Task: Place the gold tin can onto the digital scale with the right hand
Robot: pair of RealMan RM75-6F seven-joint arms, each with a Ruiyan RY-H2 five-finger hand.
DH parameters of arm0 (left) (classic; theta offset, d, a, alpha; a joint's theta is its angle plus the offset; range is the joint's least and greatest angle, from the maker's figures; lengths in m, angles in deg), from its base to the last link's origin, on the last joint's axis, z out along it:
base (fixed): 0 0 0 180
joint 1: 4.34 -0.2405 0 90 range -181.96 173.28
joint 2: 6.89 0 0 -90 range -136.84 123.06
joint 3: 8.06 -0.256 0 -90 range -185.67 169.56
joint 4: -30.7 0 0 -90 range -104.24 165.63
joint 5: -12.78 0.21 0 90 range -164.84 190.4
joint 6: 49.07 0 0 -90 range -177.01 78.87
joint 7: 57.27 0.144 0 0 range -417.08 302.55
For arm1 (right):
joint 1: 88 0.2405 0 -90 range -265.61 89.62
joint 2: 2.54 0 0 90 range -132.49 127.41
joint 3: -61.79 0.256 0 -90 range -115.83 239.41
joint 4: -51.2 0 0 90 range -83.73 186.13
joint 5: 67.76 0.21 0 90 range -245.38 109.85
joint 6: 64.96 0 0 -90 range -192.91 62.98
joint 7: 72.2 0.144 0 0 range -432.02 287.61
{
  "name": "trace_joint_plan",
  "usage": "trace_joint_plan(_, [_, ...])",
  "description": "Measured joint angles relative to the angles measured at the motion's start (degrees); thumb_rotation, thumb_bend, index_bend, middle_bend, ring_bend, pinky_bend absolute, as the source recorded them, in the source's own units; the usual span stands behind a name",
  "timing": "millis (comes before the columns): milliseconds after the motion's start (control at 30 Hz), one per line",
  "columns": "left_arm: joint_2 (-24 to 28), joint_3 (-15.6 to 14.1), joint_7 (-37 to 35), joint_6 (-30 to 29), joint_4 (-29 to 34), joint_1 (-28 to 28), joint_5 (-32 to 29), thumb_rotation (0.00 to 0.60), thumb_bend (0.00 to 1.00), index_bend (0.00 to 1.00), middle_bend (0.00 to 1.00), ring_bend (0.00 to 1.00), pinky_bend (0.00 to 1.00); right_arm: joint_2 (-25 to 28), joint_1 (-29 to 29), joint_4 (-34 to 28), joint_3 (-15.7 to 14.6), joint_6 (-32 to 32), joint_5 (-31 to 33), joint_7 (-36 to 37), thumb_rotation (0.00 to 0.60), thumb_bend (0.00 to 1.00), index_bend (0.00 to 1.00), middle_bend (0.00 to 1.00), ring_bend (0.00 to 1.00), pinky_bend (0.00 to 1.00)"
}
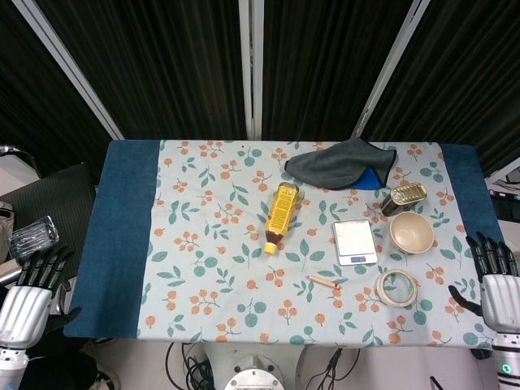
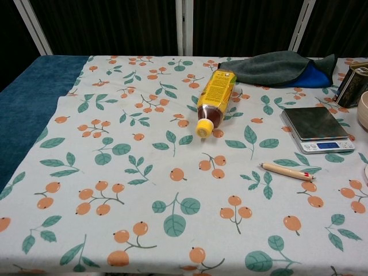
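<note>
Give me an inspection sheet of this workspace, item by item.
Surface: floral tablecloth over blue cover.
Job's things: gold tin can upright beside cream bowl; silver digital scale bare.
Clutter: yellow bottle lying down; grey cloth; beige pen; tape ring.
Hands: left hand and right hand empty, off the table's edges.
Cables: some under the front edge.
Surroundings: dark curtains behind.
</note>
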Motion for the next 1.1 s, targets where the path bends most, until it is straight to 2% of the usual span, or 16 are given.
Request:
trace_joint_plan(167, [-0.38,0.28,-0.39,0.45,-0.36,0.57,-0.09,0.600,0.09,0.02,0.00,0.00,0.00,2.63,4.70,-2.07,3.60,6.36,3.60,-3.60,0.600,0.10,0.00,0.00,0.00,0.00])
trace_joint_plan(333, [-0.77,0.07,-0.70,0.47,-1.02,0.47,-0.26,0.600,0.09,0.02,0.00,0.00,0.00,4.18,12.23,-2.34,7.79,17.93,11.06,-9.71,0.600,0.11,0.00,0.00,0.00,0.00])
trace_joint_plan(500, [-0.93,0.03,-1.77,-0.20,-1.86,-0.27,-1.24,0.600,0.09,0.02,0.00,0.00,0.00,3.22,21.29,0.60,10.71,29.79,20.66,-19.14,0.600,0.13,0.00,0.00,0.00,0.00])
trace_joint_plan(600, [-0.71,0.02,-2.03,-0.67,-2.12,-0.67,-1.58,0.600,0.09,0.02,0.00,0.00,0.00,1.28,26.16,3.51,11.47,34.25,26.08,-24.59,0.600,0.13,0.00,0.00,0.00,0.00])
trace_joint_plan(767, [-0.28,0.06,-2.11,-0.93,-2.00,-0.89,-1.78,0.600,0.09,0.02,0.00,0.00,0.00,-1.88,31.91,7.92,11.22,41.16,33.50,-31.66,0.600,0.13,0.00,0.00,0.00,0.00])
trace_joint_plan(900, [-0.08,0.17,-1.89,-0.69,-1.72,-0.78,-1.97,0.600,0.09,0.02,0.00,0.00,0.00,-3.43,35.40,10.61,9.38,45.87,38.52,-36.37,0.600,0.13,0.00,0.00,0.00,0.00])
trace_joint_plan(1100, [-0.05,0.42,-1.85,-0.76,-1.68,-0.73,-2.20,0.600,0.09,0.02,0.00,0.00,0.00,-5.89,38.40,14.25,6.88,47.99,43.18,-39.30,0.600,0.13,0.00,0.00,0.00,0.00])
